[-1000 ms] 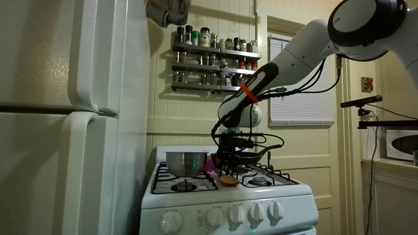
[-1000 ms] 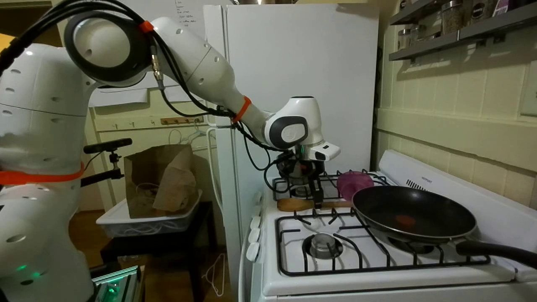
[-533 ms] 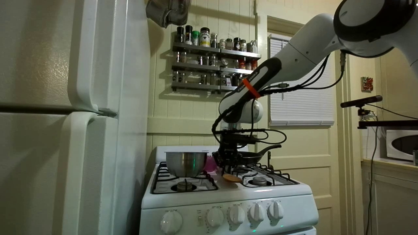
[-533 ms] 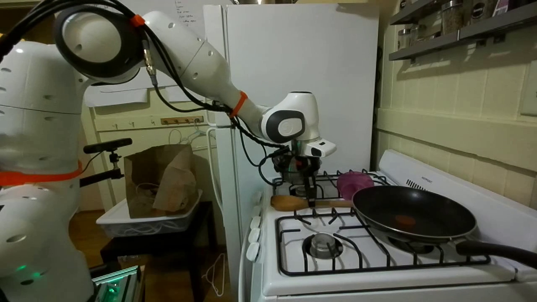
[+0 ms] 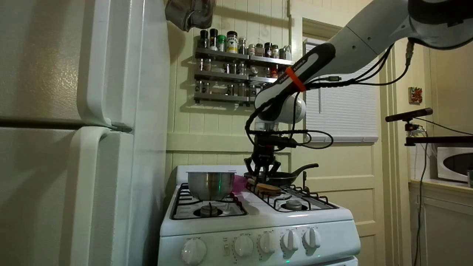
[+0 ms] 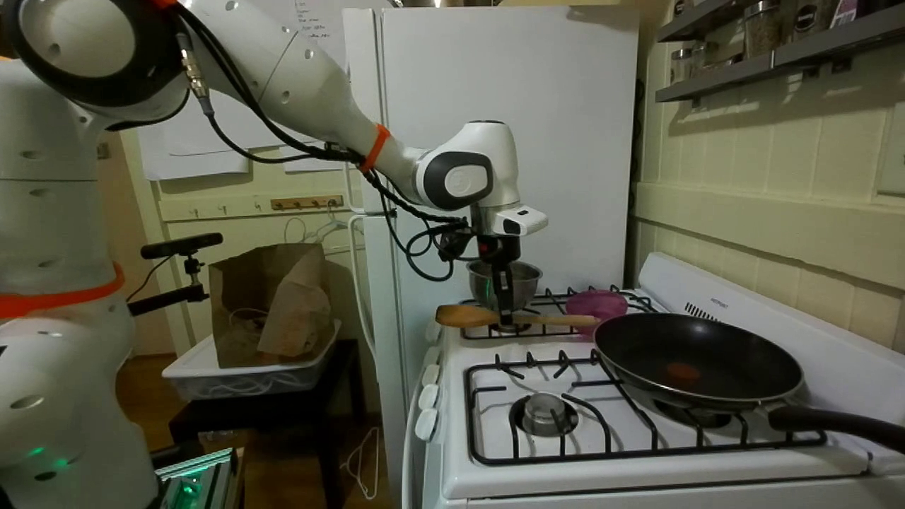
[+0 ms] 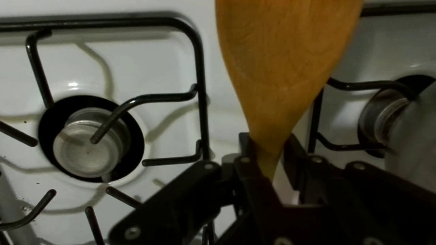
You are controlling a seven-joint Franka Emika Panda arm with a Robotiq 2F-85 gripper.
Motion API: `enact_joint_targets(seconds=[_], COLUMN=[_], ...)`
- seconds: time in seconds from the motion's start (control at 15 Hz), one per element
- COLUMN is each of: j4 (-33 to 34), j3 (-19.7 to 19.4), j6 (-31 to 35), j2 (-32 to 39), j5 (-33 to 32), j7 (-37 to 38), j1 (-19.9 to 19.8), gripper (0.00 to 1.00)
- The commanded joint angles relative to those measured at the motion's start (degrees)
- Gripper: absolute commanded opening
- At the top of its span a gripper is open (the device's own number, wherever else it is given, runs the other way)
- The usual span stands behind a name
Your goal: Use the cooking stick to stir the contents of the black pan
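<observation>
The cooking stick is a wooden spoon (image 6: 464, 316), which also shows in the wrist view (image 7: 282, 51) and an exterior view (image 5: 268, 189). My gripper (image 6: 505, 318) is shut on its handle near the broad head, with the fingers on both sides in the wrist view (image 7: 267, 149). The spoon lies level above the stove top, head toward the stove front, handle toward the back. The black pan (image 6: 735, 364) sits on the back burner beside the spoon's handle end; it also shows partly behind the gripper (image 5: 284, 180). A red-orange spot shows on its floor.
A steel pot (image 5: 210, 186) stands on the neighbouring burners, close to the gripper. A purple bowl-like thing (image 6: 597, 304) lies behind the spoon's handle. Black grates (image 6: 608, 424) rise from the white stove top. A fridge (image 6: 509, 127) stands beyond, and spice shelves (image 5: 221, 75) hang above.
My gripper has gone up from the stove top and the spoon has risen with it. It has also moved toward the stove's front. The pan has not moved.
</observation>
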Motion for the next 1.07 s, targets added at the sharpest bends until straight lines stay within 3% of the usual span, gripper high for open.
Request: enact_joint_targets(seconds=[0.0, 0.2, 0.4, 0.67, 0.87, 1.0], j4=[-3.0, -3.1, -2.3, 0.3, 4.4, 9.3], j3=[1.2, 1.5, 0.4, -1.8, -4.2, -8.7], j6=[-0.6, 2.7, 11.3, 25.0, 36.8, 41.7], j2=[-6.8, -9.5, -9.5, -4.4, 2.5, 7.2], j5=[-0.2, -3.3, -9.9, -15.0, -26.8, -36.3], j7=[2.6, 4.8, 7.3, 12.3, 21.0, 29.9], j1=[-0.7, -1.7, -5.0, -9.9, -11.8, -10.3], gripper=[0.06, 0.06, 0.06, 0.06, 0.06, 0.06])
